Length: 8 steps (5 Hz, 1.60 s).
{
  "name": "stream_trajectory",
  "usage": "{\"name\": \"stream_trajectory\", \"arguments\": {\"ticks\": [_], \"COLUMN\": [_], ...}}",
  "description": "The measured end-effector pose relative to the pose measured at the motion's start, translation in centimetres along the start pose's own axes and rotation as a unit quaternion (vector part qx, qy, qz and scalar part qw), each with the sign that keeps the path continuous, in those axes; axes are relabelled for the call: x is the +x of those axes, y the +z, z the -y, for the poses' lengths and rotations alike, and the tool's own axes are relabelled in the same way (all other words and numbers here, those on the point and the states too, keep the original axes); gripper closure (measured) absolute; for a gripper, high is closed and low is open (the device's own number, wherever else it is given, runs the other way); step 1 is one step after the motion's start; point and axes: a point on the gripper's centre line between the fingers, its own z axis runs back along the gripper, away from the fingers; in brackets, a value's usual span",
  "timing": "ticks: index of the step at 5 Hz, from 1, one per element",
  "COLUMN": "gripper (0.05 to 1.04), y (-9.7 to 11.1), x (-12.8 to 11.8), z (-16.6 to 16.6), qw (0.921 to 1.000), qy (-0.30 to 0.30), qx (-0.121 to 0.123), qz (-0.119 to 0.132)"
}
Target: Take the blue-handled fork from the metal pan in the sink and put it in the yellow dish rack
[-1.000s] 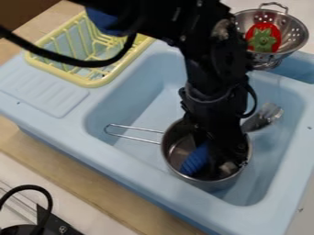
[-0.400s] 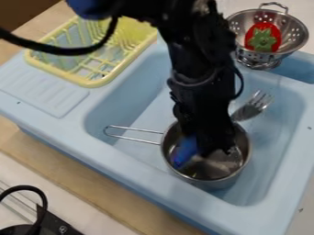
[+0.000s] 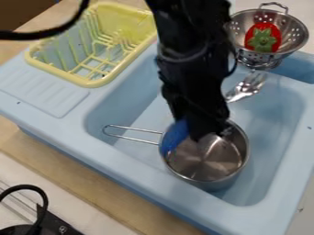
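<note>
At the near left corner sits a black appliance [image 3: 46, 220] with a looping cable, beside a pale wood-grain strip [image 3: 80, 170] that runs along the front of a smooth, light blue plastic sink [image 3: 202, 209]. In the basin stands a round, shiny steel pot [image 3: 205, 174], its looped wire handle pointing left. The black gripper [image 3: 205, 134] hangs over the pot's far side, its jaws closed around a fork [image 3: 247, 88]: the blue handle slants down at the pot's left rim, the shiny metal end sticks out to the right, beyond the pot. Farther back are a ribbed yellow dish rack [image 3: 92, 83], left, and a perforated metal colander [image 3: 294, 34], right, holding a red and green toy [image 3: 263, 39].
</note>
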Motion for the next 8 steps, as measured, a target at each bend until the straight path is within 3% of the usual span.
{"name": "stream_trajectory", "arguments": {"ticks": [1, 3, 5, 7, 8], "gripper": [0.717, 0.717, 0.717, 0.717, 0.717], "y": [0.2, 1.2, 2.3, 2.0, 1.2], "x": [-1.1, -1.9, -1.8, -0.9, -0.2], "z": [-1.8, -5.6, -10.1, -15.3, -16.9], "qw": [0.9987, 0.9909, 0.9774, 0.9636, 0.9638], "qy": [0.040, 0.101, 0.176, 0.236, 0.236], "qx": [0.018, 0.076, 0.103, 0.110, 0.115], "qz": [-0.027, -0.048, -0.055, -0.058, -0.046]}}
